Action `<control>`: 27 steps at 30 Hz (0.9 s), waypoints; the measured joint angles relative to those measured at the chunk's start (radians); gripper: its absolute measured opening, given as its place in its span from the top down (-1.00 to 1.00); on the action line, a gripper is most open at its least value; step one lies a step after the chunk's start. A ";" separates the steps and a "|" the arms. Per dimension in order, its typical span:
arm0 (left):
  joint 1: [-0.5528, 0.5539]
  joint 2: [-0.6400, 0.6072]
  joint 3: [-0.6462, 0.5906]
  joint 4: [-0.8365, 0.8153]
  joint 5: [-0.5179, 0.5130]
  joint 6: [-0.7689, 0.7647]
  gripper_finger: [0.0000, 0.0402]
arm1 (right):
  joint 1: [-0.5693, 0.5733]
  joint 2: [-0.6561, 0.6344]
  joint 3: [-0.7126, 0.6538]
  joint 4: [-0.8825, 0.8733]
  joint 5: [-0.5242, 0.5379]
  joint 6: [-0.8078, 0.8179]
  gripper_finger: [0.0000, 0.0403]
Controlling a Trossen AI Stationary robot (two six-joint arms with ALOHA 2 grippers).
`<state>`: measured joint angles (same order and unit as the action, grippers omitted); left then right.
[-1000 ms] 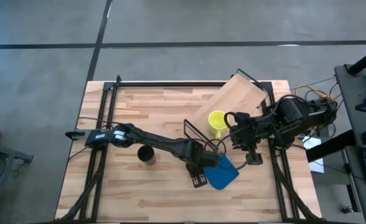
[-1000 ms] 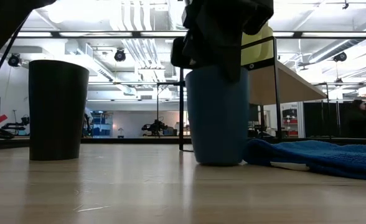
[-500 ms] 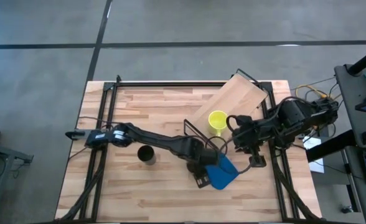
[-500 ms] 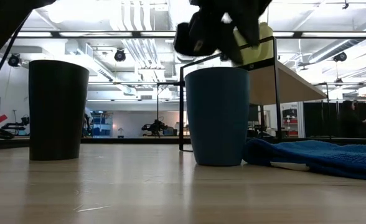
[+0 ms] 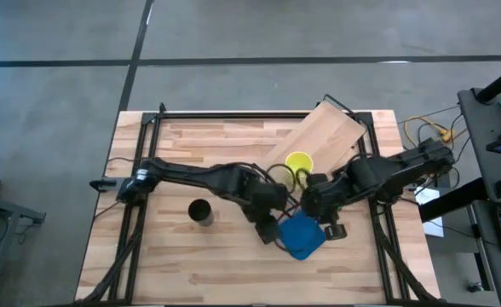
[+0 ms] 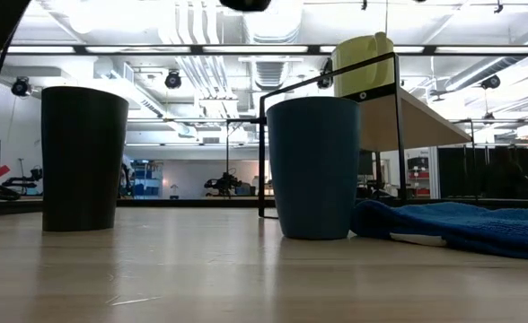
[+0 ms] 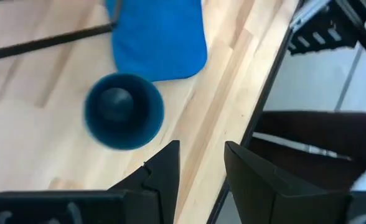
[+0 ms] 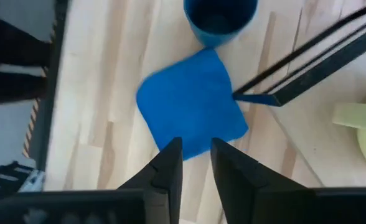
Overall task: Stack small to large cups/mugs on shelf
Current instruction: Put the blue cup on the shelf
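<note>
The dark blue cup stands upright on its base on the table, beside the blue pad; it also shows in the left wrist view and the right wrist view. My left gripper hovers above it, open and empty, out of the low view. The black cup stands apart, toward the table's left. The yellow mug sits on the light-wood shelf. My right gripper hangs over the blue pad with a narrow gap between its fingers, holding nothing.
The flat blue pad lies on the table right of the blue cup. The shelf's thin black frame stands just behind the cup. Both arms crowd the table's middle; bare wood lies along the near edge.
My left gripper has lifted off the dark blue cup's top and risen out of the low view; the cup stays standing where it was. My right arm has come lower, and its gripper now hangs over the blue pad.
</note>
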<state>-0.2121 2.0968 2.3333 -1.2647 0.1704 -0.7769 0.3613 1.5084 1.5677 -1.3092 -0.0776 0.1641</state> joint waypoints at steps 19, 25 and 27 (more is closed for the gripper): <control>0.010 -0.247 -0.005 -0.258 -0.252 -0.048 0.44 | 0.013 0.228 0.016 0.393 -0.001 -0.244 0.45; 0.010 -0.314 -0.008 -0.262 -0.396 -0.073 0.44 | 0.013 0.320 0.016 0.428 0.000 -0.251 0.45; 0.010 -0.327 -0.013 -0.263 -0.417 -0.088 0.44 | 0.013 0.345 0.016 0.431 0.000 -0.251 0.45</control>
<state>-0.2020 1.7694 2.3200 -1.5277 -0.2465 -0.8652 0.3748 1.8537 1.5837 -0.8785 -0.0775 -0.0865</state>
